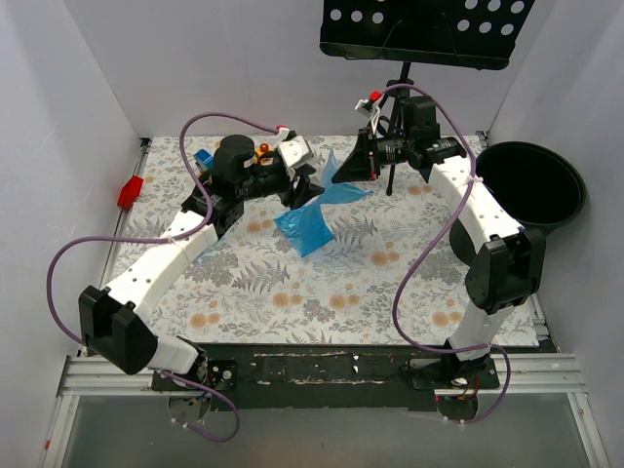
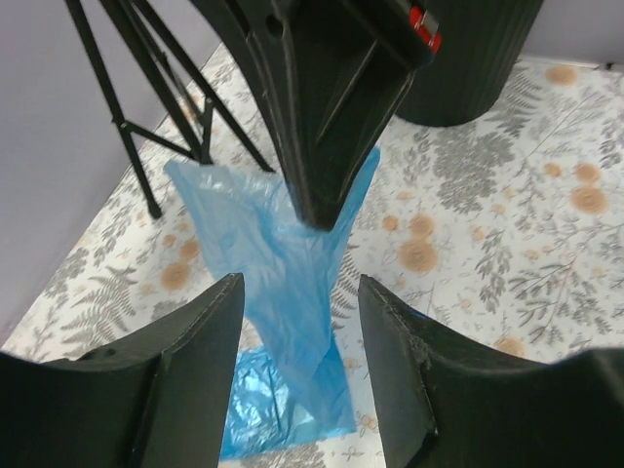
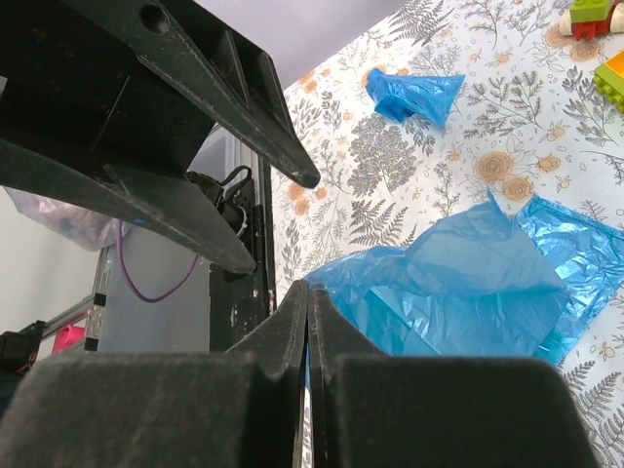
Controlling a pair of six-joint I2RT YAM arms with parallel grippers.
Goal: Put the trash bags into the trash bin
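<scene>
We see the right hand (image 3: 307, 292) closed tight on the upper edge of the large trash bag (image 1: 310, 222), with a pinch of blue film caught in the seam between its fingers. The bag stretches from that pinch down to the flower-patterned table (image 1: 322, 292), where its lower part lies crumpled towards the back of the middle. The left hand (image 2: 297, 288) stands open, its two fingers apart on either side of the hanging film; we cannot tell whether either finger touches it. A small trash bag wad (image 3: 414, 93) lies on the table apart from the large bag, near the toy blocks (image 3: 597, 19). The trash bin (image 1: 531, 185) stands at the table's right edge, mouth up, well apart from both bags. The music stand (image 1: 429, 29) rises at the back.
</scene>
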